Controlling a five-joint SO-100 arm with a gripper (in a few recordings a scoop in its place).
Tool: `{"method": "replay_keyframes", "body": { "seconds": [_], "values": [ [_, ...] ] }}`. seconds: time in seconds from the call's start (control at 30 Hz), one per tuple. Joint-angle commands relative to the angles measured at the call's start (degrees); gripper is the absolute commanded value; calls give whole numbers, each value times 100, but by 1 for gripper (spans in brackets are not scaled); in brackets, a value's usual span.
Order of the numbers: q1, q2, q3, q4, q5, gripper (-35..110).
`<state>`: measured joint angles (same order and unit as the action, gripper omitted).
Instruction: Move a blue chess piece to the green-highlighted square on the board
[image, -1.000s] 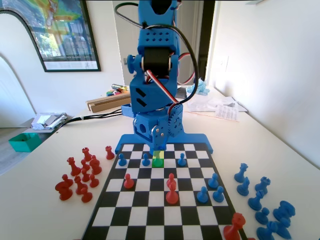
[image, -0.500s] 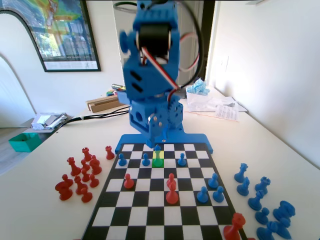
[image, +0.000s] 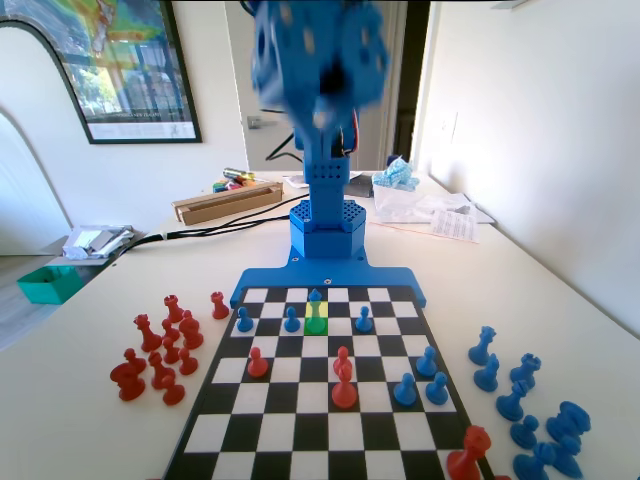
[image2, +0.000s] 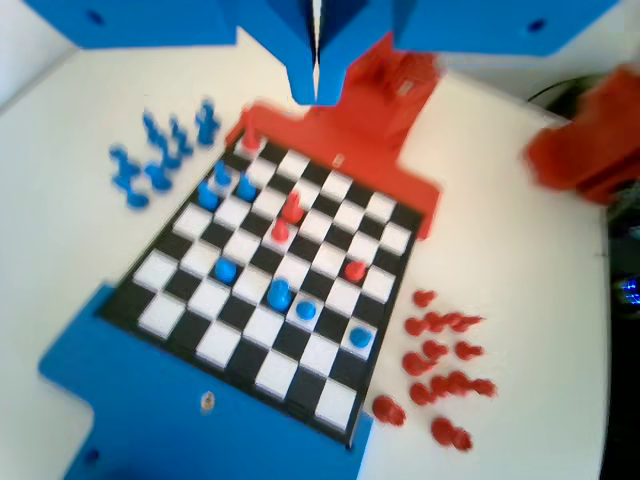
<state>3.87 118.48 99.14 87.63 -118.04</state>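
Around me the room is bright, with white walls (image: 520, 110) lit by daylight. The desk (image: 90, 400) beneath me is a pale cream surface, and in the wrist view it reads nearly white. On the left wall in the fixed view hangs a dark-framed poster (image: 110, 65) in greens and yellows. Behind me stands a dark doorway (image: 415, 70). At the far part of the desk lie a long cardboard box (image: 228, 200), loose papers (image: 445, 218), a crumpled light-blue cloth (image: 397, 174) and black cables (image: 195, 232). A teal tray (image: 45, 284) sits low at the left, with grey floor (image: 15, 305) just beside it.
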Motion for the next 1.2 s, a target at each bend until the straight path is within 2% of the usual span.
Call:
{"method": "replay_keyframes", "body": {
  "seconds": [0.0, 0.27, 0.57, 0.87, 1.17],
  "values": [
    [88, 1354, -255, 123, 527, 1],
    [123, 3393, 993, 79, 1151, 1],
    [-220, 4843, 2188, 26, 1538, 1],
    [-378, 5616, 2391, 483, 1573, 1],
    [-281, 5643, 2575, 237, 1626, 2]
  ]
}}
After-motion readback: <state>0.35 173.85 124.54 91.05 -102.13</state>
